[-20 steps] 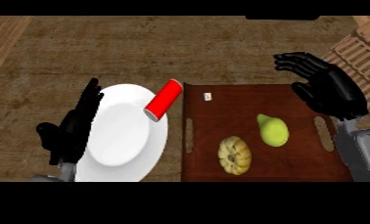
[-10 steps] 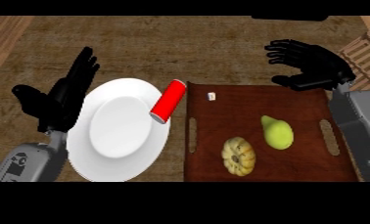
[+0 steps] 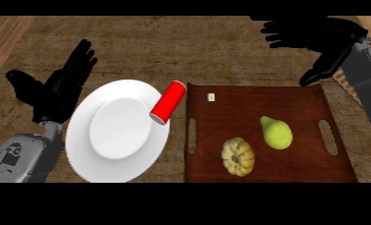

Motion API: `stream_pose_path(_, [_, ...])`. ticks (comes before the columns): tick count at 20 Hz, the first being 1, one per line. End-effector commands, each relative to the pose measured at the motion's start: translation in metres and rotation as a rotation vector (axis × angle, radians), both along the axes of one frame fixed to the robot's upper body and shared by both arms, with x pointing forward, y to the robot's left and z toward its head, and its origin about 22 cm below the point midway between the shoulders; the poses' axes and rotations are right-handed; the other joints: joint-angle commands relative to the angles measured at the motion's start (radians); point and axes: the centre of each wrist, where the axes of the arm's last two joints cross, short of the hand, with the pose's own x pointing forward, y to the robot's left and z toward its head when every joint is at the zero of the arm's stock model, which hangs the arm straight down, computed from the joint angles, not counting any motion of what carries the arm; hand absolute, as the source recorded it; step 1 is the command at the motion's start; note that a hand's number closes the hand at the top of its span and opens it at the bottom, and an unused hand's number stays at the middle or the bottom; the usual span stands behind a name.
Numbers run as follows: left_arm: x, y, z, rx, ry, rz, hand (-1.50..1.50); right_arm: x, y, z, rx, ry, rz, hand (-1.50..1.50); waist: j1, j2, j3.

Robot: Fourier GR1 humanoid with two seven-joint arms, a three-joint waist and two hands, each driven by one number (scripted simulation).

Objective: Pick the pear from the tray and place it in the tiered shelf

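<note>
A yellow-green pear (image 3: 276, 132) lies on the dark brown tray (image 3: 301, 102), right of the tray's middle, stem end pointing up-left. My right hand (image 3: 316, 39) hovers open above the tray's far right corner, fingers spread toward the left, thumb hanging down; it is well apart from the pear. My left hand (image 3: 59, 86) stands open at the left, fingers pointing up, beside the white plate. Part of the tiered shelf shows at the right edge of the head view, mostly hidden behind my right arm.
A small tan pumpkin-like squash (image 3: 238, 155) sits on the tray near its front edge, left of the pear. A white plate (image 3: 116, 130) lies left of the tray, with a red can (image 3: 167, 102) resting on its right rim. A tiny white item (image 3: 211, 98) lies at the tray's far left.
My right hand has swung up and away from the tray's right side toward the far right corner. My left hand has risen beside the plate. The pear has stayed in place on the tray.
</note>
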Motion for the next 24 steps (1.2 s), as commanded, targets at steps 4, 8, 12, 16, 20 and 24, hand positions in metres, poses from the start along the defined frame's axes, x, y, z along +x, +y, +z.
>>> stream_pose_path(4, [0.002,-0.009,0.002,-0.004,-0.007,0.007,0.00,-0.005,0.065,0.076,-0.543,-0.191,0.404,-1.50,0.001,-0.008,0.001])
stream_pose_path(8, [0.002,0.011,0.008,0.003,0.004,0.013,0.00,-0.018,0.094,0.071,-0.705,-0.277,0.490,-1.50,-0.014,-0.006,0.002])
stream_pose_path(12, [-0.009,0.017,-0.014,0.001,-0.003,0.031,0.00,-0.019,0.138,0.041,-0.735,-0.287,0.497,-1.50,-0.024,-0.008,0.000])
stream_pose_path(16, [0.002,0.025,-0.001,0.015,0.004,0.068,0.00,-0.037,0.142,0.021,-0.784,-0.278,0.559,-1.50,-0.044,-0.012,0.000])
stream_pose_path(20, [-0.005,0.025,-0.020,0.006,0.027,0.042,0.00,-0.053,0.151,0.006,-0.918,-0.295,0.622,-1.50,-0.047,-0.013,0.000])
stream_pose_path(24, [-0.003,0.013,-0.010,-0.024,0.019,0.046,0.00,-0.045,0.160,0.005,-1.002,-0.304,0.622,-1.50,-0.037,-0.010,0.000])
